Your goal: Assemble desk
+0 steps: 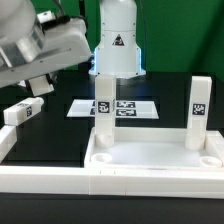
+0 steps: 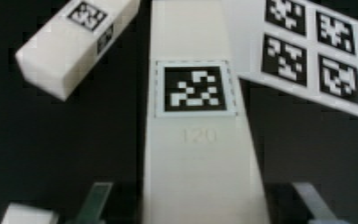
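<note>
The white tray-like tabletop (image 1: 150, 160) lies at the front with two legs standing upright in its far corners, one (image 1: 103, 108) on the exterior view's left and one (image 1: 198, 112) on the right. A third leg (image 1: 22, 112) lies flat on the black table at the exterior view's left. My gripper (image 1: 40, 88) hangs over that area. In the wrist view a tagged leg (image 2: 197, 110) runs lengthwise between my fingers (image 2: 99, 196), and the gripper (image 2: 202, 197) is closed on it. Another loose leg (image 2: 73, 45) lies slanted beside it.
The marker board (image 1: 115, 107) (image 2: 318, 45) lies flat behind the tabletop. The robot's white base (image 1: 118, 40) stands at the back. White border rails (image 1: 45, 178) edge the front and left of the table; a white corner (image 2: 25, 213) shows near my fingers.
</note>
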